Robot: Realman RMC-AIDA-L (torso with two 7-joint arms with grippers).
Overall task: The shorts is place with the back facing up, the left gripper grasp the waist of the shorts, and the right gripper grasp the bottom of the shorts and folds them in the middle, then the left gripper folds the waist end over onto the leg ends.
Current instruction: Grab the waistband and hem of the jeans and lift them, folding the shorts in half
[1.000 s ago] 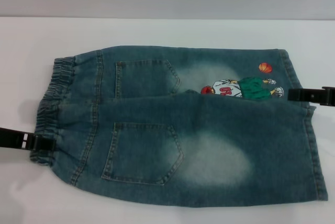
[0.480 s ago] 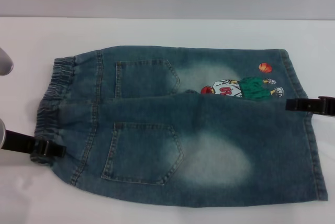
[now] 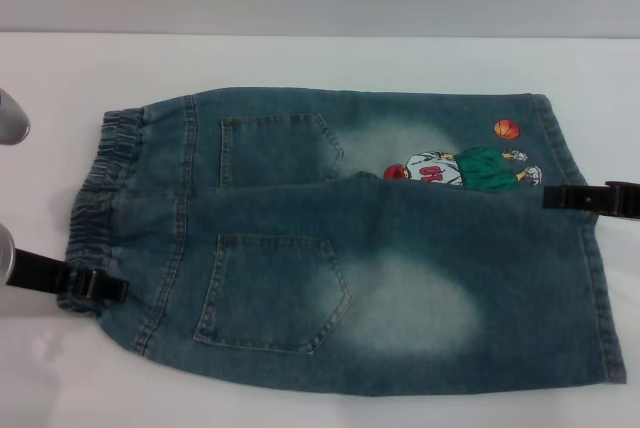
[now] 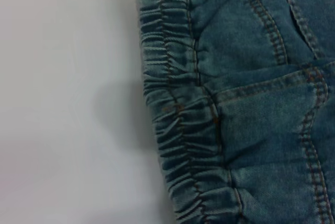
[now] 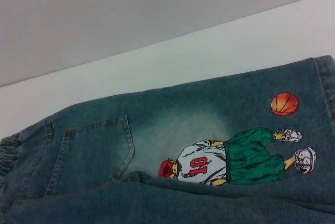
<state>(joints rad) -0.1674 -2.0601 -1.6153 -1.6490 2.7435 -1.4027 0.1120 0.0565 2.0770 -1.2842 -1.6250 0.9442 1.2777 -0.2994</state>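
Denim shorts (image 3: 340, 238), back up on table (image 3: 300, 58): left tool (image 3: 100, 286) at waistband, right tool (image 3: 565, 197) at hem (grip states indiscernible); advise pinching both layers squarely before lifting

White table (image 3: 300, 58), denim shorts (image 3: 400, 278) flat on it, back up

denim shorts (image 3: 340, 248) | blue, faded patches, back pockets up | unfolded, near leg slightly overlapping far leg | flat on white table (image 3: 300, 58) | elastic waist (image 3: 100, 208) at left, leg hems (image 3: 590, 248) right | basketball-player print (image 3: 462, 168) showing on far leg
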